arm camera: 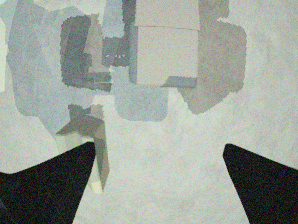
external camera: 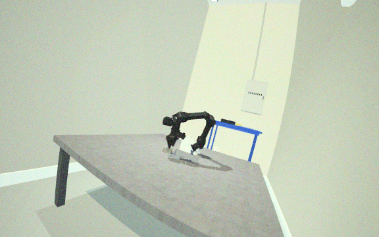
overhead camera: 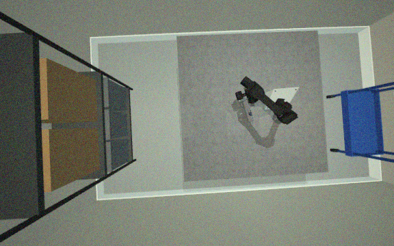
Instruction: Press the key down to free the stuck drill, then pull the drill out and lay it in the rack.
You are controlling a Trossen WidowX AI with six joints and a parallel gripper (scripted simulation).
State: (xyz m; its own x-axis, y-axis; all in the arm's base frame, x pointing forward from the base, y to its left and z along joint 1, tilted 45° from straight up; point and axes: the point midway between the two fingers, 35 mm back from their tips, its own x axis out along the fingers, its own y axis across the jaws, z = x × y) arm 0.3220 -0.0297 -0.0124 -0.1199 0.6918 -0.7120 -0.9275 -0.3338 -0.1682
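Note:
My gripper (arm camera: 162,151) (external camera: 170,146) is open and empty, with its fingers wide apart and pointing down near the table. A small tan block with an angled top (arm camera: 103,162) (external camera: 166,150), perhaps the rack, stands at the left fingertip in the wrist view; that finger partly covers it. A pale box-shaped housing (arm camera: 165,55) (external camera: 185,157) lies ahead of the fingers, running out of the top of the wrist view. A tiny blue part (overhead camera: 250,113), perhaps the key, shows at the housing in the top view. I cannot make out the drill.
A white plate (overhead camera: 289,93) (external camera: 186,145) with small dark holes is beside the arm's base. The arm's shadow falls across the grey table (overhead camera: 211,147) (external camera: 137,171). A blue bench (overhead camera: 362,123) and a dark shelf unit with brown boxes (overhead camera: 72,92) stand away from the table.

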